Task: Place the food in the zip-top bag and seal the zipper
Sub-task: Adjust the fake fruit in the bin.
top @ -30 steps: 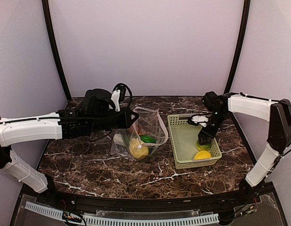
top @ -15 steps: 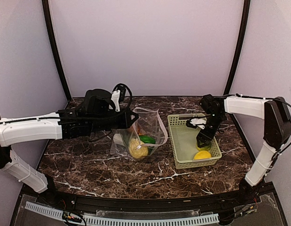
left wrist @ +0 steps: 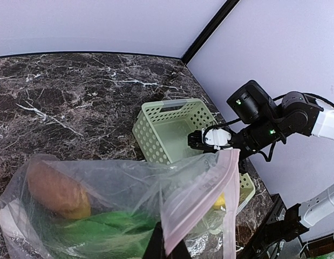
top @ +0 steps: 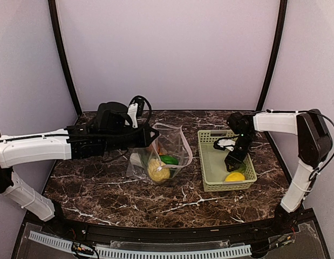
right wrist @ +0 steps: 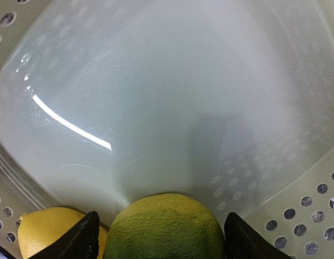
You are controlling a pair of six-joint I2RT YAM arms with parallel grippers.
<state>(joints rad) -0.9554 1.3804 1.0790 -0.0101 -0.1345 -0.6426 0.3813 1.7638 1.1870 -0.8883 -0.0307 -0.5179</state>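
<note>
Our left pincer pinched the bag at its rim to hold it open while our right pincer was open around the lime in the basket.

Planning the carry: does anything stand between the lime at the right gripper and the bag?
Only the basket wall facing the zip-top bag; the lime sits low inside, between the right gripper's fingers. Nothing visible beyond it.

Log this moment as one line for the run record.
left gripper: holding bag mouth open | right gripper: open around lime in basket | lemon: in basket | bag: unsealed, partly filled
</note>
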